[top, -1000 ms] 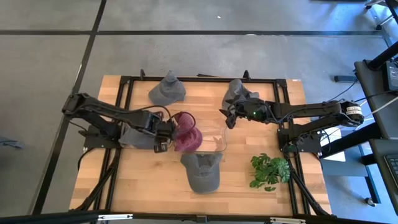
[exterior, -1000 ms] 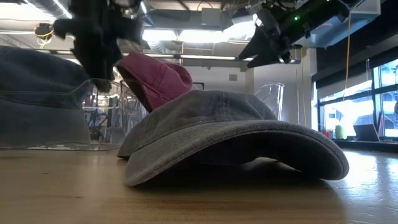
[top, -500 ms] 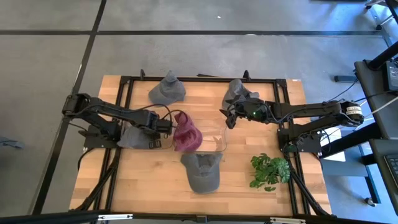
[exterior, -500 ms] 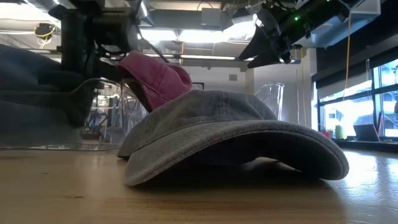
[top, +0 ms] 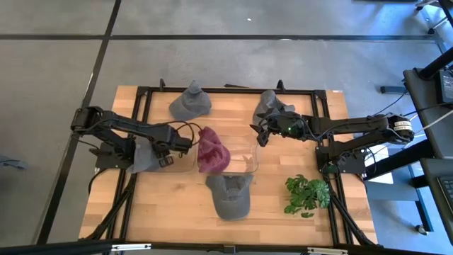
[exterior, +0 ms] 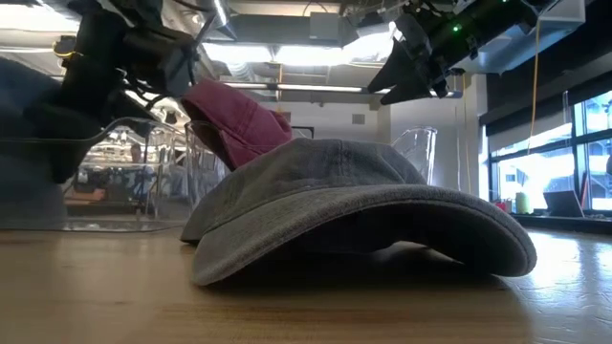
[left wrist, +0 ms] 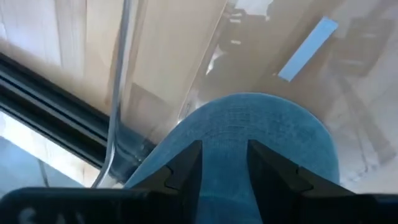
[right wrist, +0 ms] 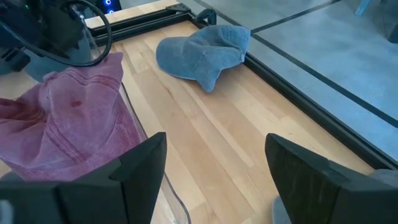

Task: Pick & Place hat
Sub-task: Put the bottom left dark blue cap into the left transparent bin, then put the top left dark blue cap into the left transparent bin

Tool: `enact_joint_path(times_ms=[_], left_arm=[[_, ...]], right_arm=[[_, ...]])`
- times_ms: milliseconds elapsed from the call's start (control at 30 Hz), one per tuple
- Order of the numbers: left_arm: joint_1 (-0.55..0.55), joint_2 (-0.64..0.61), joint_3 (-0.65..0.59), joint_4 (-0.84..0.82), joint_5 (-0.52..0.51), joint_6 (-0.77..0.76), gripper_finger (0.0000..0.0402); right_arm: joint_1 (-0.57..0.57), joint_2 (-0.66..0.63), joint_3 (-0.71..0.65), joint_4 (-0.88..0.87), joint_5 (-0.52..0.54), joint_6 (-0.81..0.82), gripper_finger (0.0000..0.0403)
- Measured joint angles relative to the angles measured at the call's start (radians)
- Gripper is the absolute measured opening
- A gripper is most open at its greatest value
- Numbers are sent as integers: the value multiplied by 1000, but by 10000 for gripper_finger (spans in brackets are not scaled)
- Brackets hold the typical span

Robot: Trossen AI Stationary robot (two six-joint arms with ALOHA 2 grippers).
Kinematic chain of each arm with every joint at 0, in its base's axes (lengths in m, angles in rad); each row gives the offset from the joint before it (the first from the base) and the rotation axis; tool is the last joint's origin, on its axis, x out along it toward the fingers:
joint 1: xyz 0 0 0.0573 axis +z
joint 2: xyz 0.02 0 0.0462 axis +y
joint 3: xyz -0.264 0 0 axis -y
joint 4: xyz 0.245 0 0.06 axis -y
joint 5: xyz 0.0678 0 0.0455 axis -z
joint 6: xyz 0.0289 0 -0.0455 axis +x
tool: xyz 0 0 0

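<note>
Your red hat (top: 212, 150) sits at the centre of the high frame, draped over the left end of the clear bin (top: 244, 161), part inside and part over the rim. In the low frame the red hat (exterior: 239, 122) peeks up behind the big grey cap (exterior: 354, 205) that fills the foreground. That grey cap (top: 231, 195) lies just below the bin in the high frame, on the wood table (top: 163, 205).

Your left gripper (top: 168, 154) is left of the red hat, apart from it, and over a blue-grey hat (top: 145, 157) at the table's left edge. In the left wrist frame its fingers (left wrist: 186, 165) stand slightly apart with the blue-grey hat (left wrist: 261, 134) right between and past them; you cannot tell from this whether they pinch the fabric.

Your right gripper (top: 256, 132) hangs at the bin's upper right, fingers (right wrist: 140, 162) spread wide with nothing between them. Its wrist frame shows the red hat (right wrist: 68, 124) at left and a blue hat (right wrist: 199, 53) near the top.

Two more grey hats lie along the table's top edge: one upper left (top: 190, 103), one upper centre (top: 272, 105). A green plant (top: 306, 193) is at lower right
</note>
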Motion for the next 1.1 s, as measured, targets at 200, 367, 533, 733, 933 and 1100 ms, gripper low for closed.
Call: enact_joint_path(times_ms=[200,367,533,733,933,1100], left_arm=[[0,-16,83,-28,-1,37,123],[-1,-61,166,-142,-42,26,121],[8,-172,227,-90,-214,18,121],[184,-275,237,126,-203,152,121],[426,-257,237,430,70,467,119],[581,-178,237,629,165,636,118]], right_arm=[[0,0,0,-2,0,0,273],[0,0,0,-4,0,0,273],[0,0,0,-3,0,0,273],[0,0,0,-1,0,0,273],[0,0,0,-1,0,-27,273],[0,0,0,-1,5,-27,273]])
